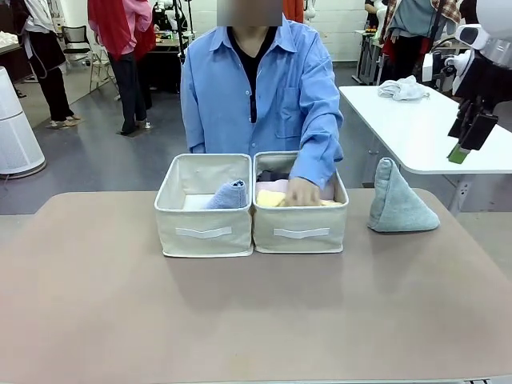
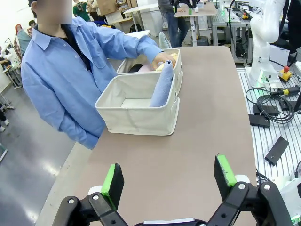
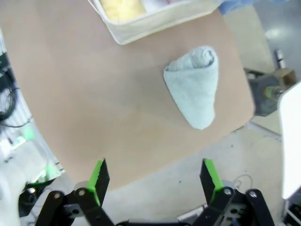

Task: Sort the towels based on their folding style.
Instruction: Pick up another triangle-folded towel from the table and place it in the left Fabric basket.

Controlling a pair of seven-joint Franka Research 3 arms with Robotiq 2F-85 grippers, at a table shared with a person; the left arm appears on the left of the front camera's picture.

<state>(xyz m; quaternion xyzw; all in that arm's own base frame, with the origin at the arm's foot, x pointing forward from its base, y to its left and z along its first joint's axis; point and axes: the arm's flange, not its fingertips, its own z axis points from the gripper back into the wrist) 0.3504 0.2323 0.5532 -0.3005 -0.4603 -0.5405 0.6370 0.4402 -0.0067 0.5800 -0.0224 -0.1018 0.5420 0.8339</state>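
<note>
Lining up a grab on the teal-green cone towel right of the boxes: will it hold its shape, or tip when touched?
The teal-green cone towel looks like soft terry, so it will probably squash under a pinch. Standing on a broad base, it likely slides if nudged low but may topple if pushed near the tip.

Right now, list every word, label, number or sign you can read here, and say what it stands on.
No text can be read.
The white strip on the left box and the one on the right box are blank.
The teal-green cone towel shows no tag.
Background gear: too small to read.
</note>
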